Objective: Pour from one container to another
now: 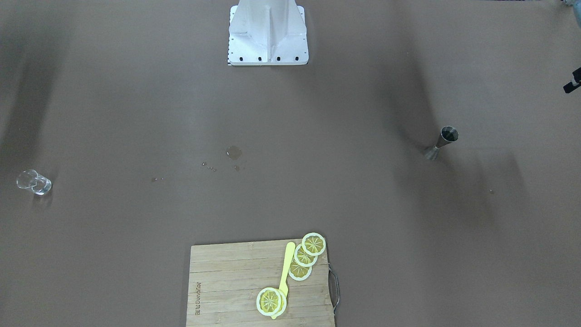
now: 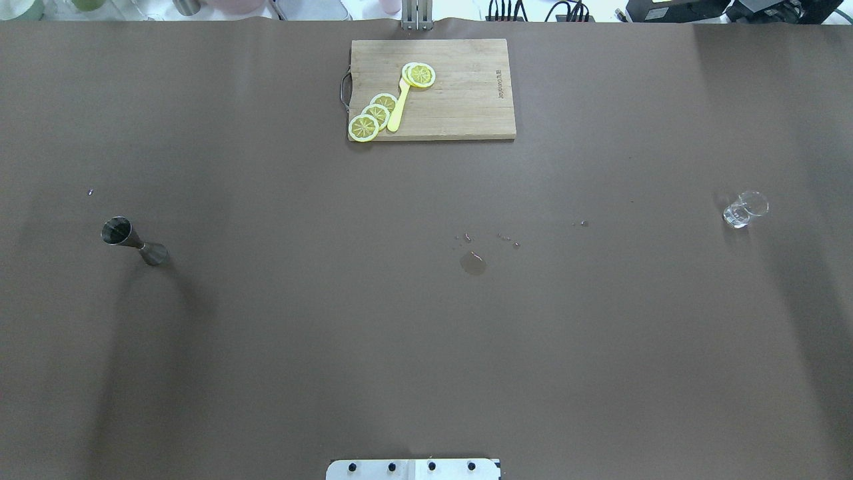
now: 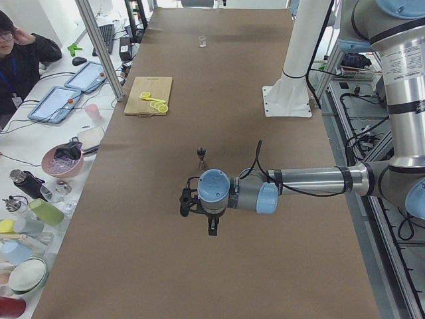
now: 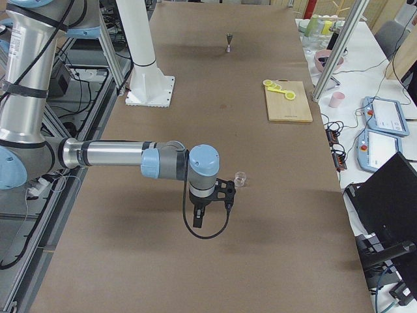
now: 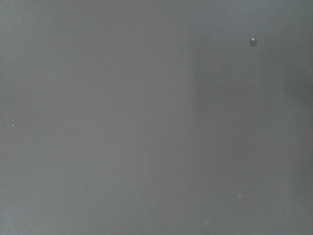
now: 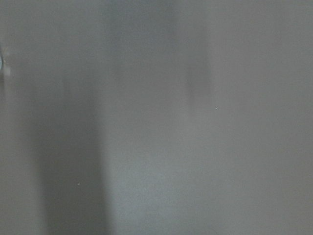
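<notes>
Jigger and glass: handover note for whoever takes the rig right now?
Left gripper: hangs over the table near the jigger, holding neither container; open or shut unclear.
Right gripper: same, beside the glass.
Jigger upright on the robot's left, glass far on its right.
Small puddle mid-table.
Nothing grasped yet; pickup, bringing together and pour all remain.
</notes>
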Controlling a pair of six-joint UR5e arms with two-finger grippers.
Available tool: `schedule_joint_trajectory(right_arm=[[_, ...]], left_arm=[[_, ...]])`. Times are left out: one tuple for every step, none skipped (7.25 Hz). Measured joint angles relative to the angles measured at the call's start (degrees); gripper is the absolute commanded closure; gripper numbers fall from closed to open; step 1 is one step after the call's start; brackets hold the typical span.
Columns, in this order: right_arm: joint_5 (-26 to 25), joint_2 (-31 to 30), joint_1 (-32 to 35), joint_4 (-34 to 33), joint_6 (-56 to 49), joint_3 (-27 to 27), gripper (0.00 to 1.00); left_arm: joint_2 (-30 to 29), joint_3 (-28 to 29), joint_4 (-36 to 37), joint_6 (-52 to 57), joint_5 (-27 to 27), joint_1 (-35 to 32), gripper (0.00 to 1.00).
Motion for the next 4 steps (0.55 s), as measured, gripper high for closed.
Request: schedule_joint_trajectory(right_arm=[[0.00,0.01,0.02,0.00,-0.02,0.00,0.00],[0.00,0.03,0.02,0.00,-0.03,0.00,0.00],[0.00,0.03,0.02,0.00,-0.03,0.00,0.00],[0.00,0.03,0.02,0.00,-0.03,-0.01,0.00]], left_arm=[[0.01,0.19,0.00,-0.02,0.00,0.00,0.00],[0.02,0.48,0.00,-0.06,0.00,0.00,0.00],[0.03,0.76,0.00,-0.08,0.00,0.02,0.00],[0.05,0.89,0.00,-0.08,0.00,0.03,0.00]])
